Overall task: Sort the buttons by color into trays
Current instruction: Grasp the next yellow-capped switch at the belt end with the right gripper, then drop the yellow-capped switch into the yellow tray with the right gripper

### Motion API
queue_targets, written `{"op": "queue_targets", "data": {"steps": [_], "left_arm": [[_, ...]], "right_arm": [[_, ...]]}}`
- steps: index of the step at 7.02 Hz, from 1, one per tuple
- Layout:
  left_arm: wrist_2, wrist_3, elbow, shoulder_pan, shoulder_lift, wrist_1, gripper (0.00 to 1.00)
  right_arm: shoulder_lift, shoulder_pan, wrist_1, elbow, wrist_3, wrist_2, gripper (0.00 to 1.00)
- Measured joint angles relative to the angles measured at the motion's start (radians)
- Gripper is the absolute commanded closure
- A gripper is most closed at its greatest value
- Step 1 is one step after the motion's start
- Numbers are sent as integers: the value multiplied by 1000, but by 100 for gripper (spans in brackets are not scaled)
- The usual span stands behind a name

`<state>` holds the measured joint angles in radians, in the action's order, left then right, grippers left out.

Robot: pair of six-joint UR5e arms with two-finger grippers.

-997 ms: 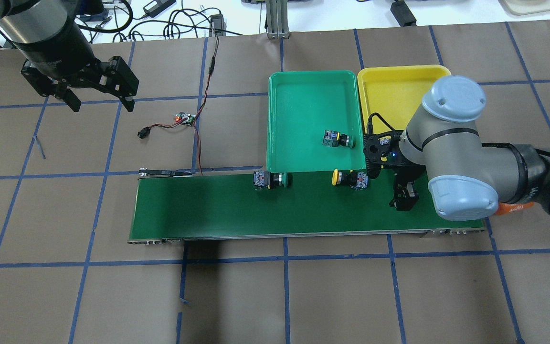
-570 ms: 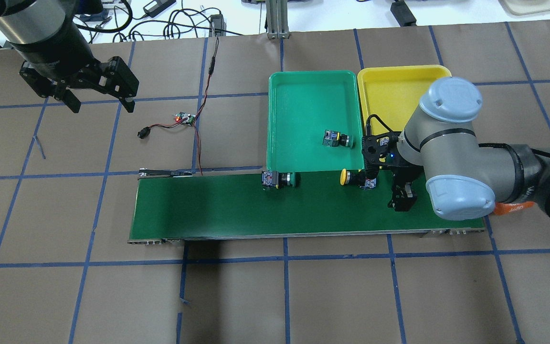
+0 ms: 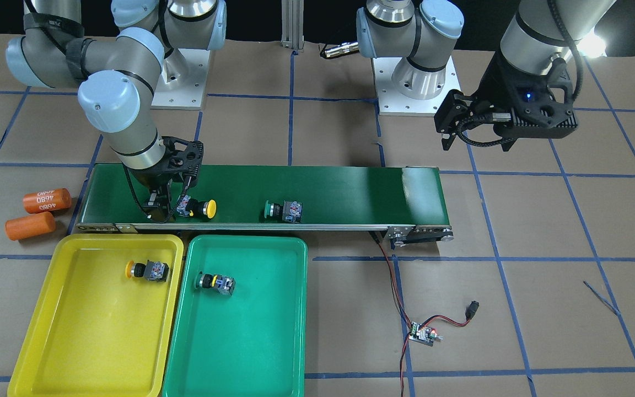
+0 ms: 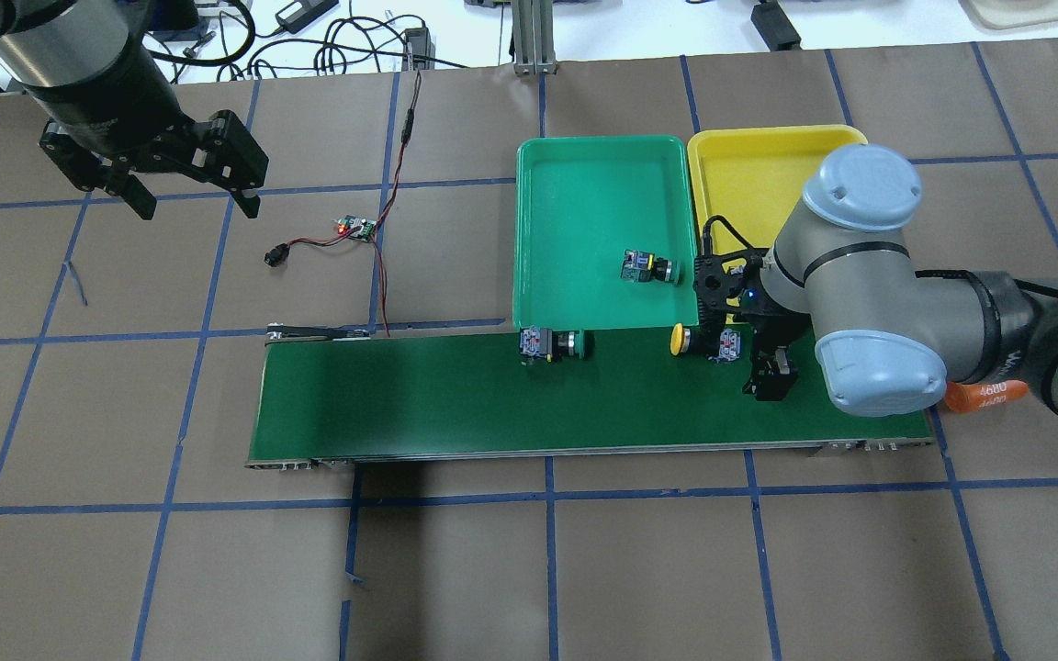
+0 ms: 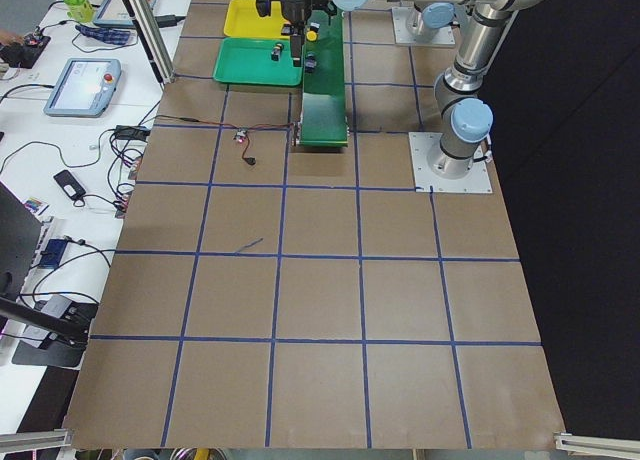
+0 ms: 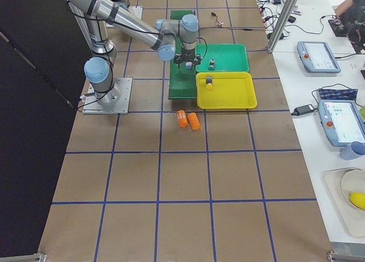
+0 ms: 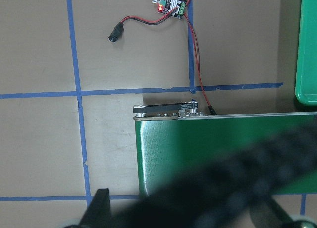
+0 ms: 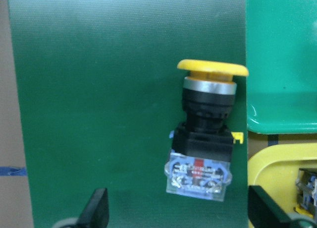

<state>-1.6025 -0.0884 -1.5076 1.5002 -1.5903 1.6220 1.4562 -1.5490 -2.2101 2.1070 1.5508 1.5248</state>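
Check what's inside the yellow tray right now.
One yellow-capped button lies on its side in the yellow tray, at the end near the conveyor belt. Nothing else shows inside. In the overhead view the right arm covers that corner.

Overhead: high, rear side, facing forward-down on table (image 4: 492, 569). Front-facing: opposite side, steep, mirrored. Side pair: distant, along table from either end. Wrist pair: close, straight down past fingers (image 8: 96, 210); yellow button (image 8: 203, 134) ahead of right fingers, shared with overhead, front-facing
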Motion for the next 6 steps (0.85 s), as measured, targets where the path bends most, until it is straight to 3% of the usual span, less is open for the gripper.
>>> {"op": "queue_targets", "data": {"steps": [1,3,4,6], "left_arm": [[1,1,0,0,-1,0,0],[2,1,0,0,-2,-2,0],[2,1,0,0,-2,-5,0],[4,2,1,0,-1,-9,0]], "right_arm": [[-2,-1,-11,1,-1,0,16],[-3,-1,-18,5,7,0,68],[-4,0,-18,4,10,2,83],[-4,2,-28,-6,19,7,84]]}}
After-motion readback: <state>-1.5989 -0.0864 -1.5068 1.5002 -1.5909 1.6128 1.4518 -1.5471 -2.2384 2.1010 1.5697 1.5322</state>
